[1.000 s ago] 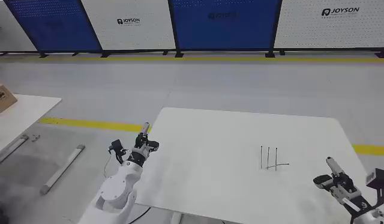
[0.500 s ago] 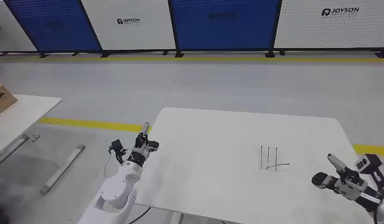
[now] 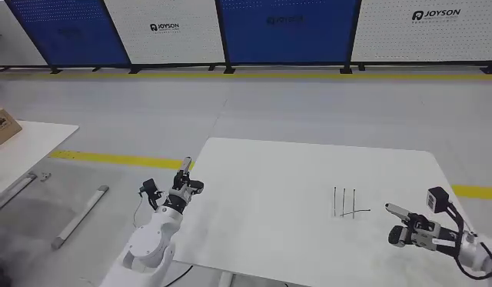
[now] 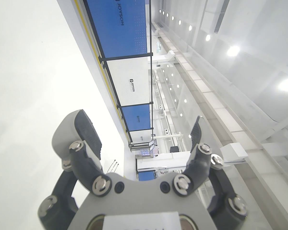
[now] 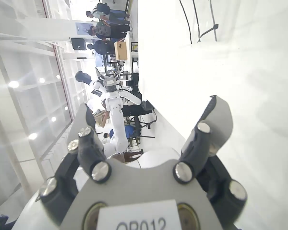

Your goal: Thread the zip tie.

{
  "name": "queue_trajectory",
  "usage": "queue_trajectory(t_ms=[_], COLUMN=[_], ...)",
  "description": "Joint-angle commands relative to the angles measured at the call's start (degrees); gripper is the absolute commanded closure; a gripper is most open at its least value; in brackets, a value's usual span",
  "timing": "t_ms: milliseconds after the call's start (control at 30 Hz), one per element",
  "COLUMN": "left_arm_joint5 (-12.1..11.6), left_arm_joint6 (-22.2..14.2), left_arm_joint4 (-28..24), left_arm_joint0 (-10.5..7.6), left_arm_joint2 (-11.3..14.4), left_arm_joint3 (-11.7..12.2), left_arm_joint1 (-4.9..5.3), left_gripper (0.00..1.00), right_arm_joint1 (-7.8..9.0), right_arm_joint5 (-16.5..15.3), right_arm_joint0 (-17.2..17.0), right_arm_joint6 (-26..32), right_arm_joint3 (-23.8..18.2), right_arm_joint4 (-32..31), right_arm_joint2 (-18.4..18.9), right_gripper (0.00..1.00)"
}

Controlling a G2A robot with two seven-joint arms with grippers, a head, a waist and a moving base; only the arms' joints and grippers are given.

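Black on the white table [image 3: 269, 179], zip ties [image 3: 344, 202] laid loose near its right edge for grabbing, right gripper [image 5: 151, 107] spread wide and empty close by, left gripper [image 4: 141, 120] likewise at the left edge.

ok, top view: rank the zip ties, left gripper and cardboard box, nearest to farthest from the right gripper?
1. zip ties: on the table, just beside the right gripper.
2. left gripper: at the table's opposite edge.
3. cardboard box: far beyond that edge, at the side table.
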Motion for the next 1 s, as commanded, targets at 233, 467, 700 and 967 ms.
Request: queue_trajectory(t_ms=[233, 467, 700, 967], left_arm_joint5=[0.0, 0.0, 0.0, 0.0], left_arm_joint6=[0.0, 0.0, 0.0, 0.0], left_arm_joint4=[0.0, 0.0, 0.0, 0.0], left_arm_joint0=[0.00, 0.00, 0.00, 0.00], left_arm_joint2=[0.0, 0.0, 0.0, 0.0], left_arm_joint3=[0.0, 0.0, 0.0, 0.0], left_arm_joint1=[0.00, 0.00, 0.00, 0.00], left_gripper=[0.00, 0.00, 0.00, 0.00], right_arm_joint1=[0.00, 0.64, 0.05, -1.75], right_arm_joint5=[0.0, -2.5, -0.4, 1.1], right_arm_joint0=[0.0, 5.0, 14.0, 21.0], right_arm_joint6=[0.0, -0.4, -2.1, -9.4], right_arm_joint3=[0.0, 0.9, 8.0, 17.7], right_arm_joint4=[0.0, -8.0, -13.3, -16.9], right_arm_joint2=[0.0, -3.0, -11.7, -21.0], right_gripper=[0.00, 0.00, 0.00, 0.00])
